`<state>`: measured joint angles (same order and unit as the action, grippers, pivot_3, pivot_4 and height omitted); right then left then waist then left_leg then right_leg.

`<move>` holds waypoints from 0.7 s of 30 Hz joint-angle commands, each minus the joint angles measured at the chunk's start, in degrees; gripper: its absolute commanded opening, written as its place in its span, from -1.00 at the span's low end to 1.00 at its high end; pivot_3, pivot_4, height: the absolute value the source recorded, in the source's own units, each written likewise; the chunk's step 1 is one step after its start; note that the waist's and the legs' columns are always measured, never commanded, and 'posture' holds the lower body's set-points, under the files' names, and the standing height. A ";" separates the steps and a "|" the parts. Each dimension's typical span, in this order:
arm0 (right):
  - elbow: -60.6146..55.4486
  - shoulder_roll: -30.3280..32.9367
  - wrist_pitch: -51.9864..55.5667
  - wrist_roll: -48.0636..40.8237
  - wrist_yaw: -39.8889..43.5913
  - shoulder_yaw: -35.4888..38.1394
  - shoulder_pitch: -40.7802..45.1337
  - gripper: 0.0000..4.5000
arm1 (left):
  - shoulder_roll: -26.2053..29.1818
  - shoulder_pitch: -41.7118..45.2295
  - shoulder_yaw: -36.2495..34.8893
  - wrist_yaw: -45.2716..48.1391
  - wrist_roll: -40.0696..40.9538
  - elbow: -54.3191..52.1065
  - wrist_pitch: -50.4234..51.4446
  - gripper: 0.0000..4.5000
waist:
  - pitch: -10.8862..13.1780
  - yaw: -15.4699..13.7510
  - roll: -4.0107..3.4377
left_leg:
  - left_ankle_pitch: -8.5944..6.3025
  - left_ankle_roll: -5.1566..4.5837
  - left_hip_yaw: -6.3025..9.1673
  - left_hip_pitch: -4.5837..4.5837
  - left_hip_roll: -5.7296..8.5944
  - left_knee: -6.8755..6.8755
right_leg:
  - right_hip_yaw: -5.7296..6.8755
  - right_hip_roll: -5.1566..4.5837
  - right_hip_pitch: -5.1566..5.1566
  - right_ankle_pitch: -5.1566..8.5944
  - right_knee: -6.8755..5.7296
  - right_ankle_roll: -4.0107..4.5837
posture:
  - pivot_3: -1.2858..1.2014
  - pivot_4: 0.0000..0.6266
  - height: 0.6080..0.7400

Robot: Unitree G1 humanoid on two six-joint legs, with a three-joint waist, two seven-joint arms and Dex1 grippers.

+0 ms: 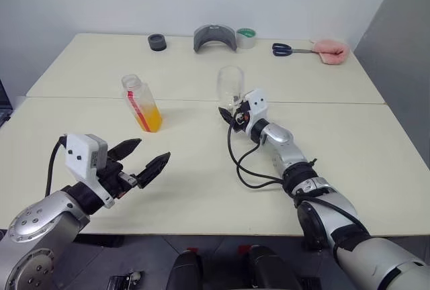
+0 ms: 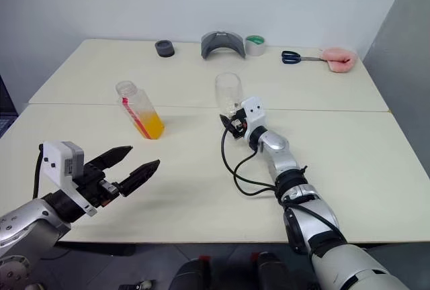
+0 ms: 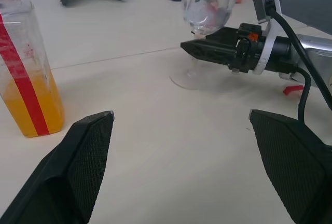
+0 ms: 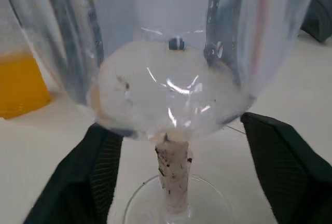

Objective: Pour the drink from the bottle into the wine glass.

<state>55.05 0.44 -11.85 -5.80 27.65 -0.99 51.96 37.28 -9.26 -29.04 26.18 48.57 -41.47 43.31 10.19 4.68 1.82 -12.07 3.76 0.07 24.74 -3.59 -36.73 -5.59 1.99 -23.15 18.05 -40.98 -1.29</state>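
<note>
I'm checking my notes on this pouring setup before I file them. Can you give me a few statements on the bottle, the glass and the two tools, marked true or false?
1. The wine glass stands upright on the table. True.
2. The wine glass already holds orange drink. False: its bowl is empty; the drink is in the bottle.
3. The right tool has its fingers open on either side of the glass stem. True.
4. The left tool holds the bottle. False: it is open and holds nothing, with the bottle standing apart from it on the table.
5. The bottle lies on its side. False: it stands upright.
</note>
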 commanded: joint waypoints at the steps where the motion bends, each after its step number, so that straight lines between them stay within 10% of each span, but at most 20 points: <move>1: -8.89 1.29 2.37 -0.72 2.58 -0.36 -3.90 0.99 | 1.31 0.99 -0.30 1.09 -0.98 1.05 -2.04 1.00 | 0.00 0.00 0.00 | 0.00 0.00 -0.01 0.00 0.00 0.00 | -0.01 0.00 0.00 0.00 0.00 0.00 | 0.03 -0.52 1.00; 11: -57.48 19.72 27.24 -10.47 17.80 -1.50 -25.47 0.99 | 2.25 1.85 -2.49 2.53 -8.64 11.30 -8.26 1.00 | 0.06 -0.44 -0.10 | 0.00 0.00 -0.05 0.00 0.00 0.03 | -0.05 -0.03 -0.03 0.01 0.03 -0.01 | 0.03 -0.52 1.00; 21: -81.86 28.98 52.51 -36.80 18.73 4.57 -22.55 0.99 | -3.32 18.25 1.59 -4.79 -19.48 29.33 -19.78 1.00 | 0.01 -0.79 0.01 | 0.00 0.00 -0.03 -0.02 -0.04 -0.01 | -0.04 0.09 0.02 0.17 0.05 -0.21 | 0.03 -0.52 1.00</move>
<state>-23.89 29.08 38.29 -38.89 47.48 1.61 27.48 33.93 7.89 -28.04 21.83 30.32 -12.59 25.73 10.20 3.89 1.83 -12.07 3.75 0.04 24.74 -3.62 -36.75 -5.64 2.08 -23.13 18.19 -40.93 -1.45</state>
